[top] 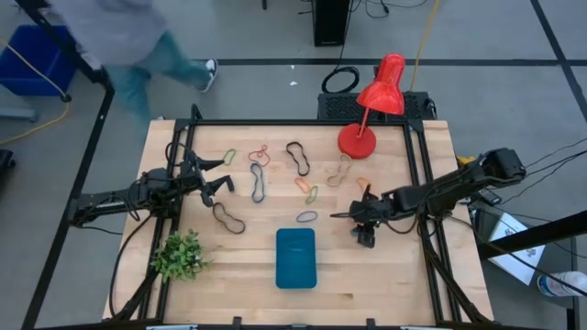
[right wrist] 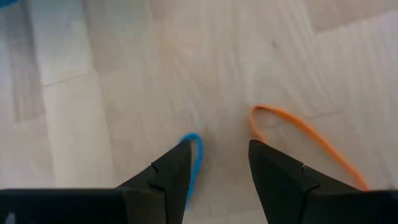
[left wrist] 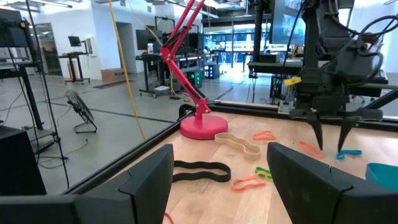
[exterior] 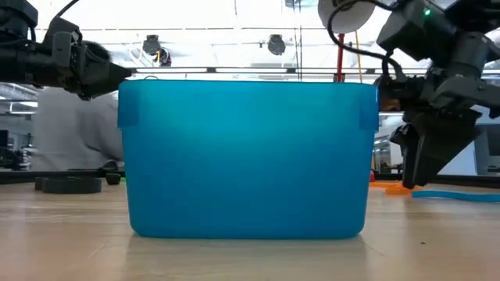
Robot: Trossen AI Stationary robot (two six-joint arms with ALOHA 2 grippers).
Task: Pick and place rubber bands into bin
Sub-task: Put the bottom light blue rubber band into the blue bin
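Right gripper (top: 364,229) points down at the table just right of the bin (top: 295,258), fingers parted a narrow gap, holding nothing. Its wrist view shows the tips (right wrist: 177,163) just above bare wood, with a blue band (right wrist: 193,158) beside one finger and an orange band (right wrist: 305,134) beside the other; neither sits between them. Left wrist view shows the same gripper (left wrist: 330,134) standing upright with tips close to the wood, a blue band (left wrist: 349,153) and an orange band (left wrist: 309,147) at its foot.

Left gripper (top: 218,180) hovers over the table's left part, fingers wide apart and empty, aimed toward the middle.

Bin sits near the front edge at centre; cannot tell what is inside. Other bands lie spread across the middle of the table behind it: black (top: 297,157), black (top: 228,218), blue (top: 259,182), tan (top: 340,170), grey-blue (top: 306,216).

Red lamp (top: 373,105) stands at back right. Plant (top: 181,254) sits front left. Person (top: 138,41) stands beyond the back left corner.
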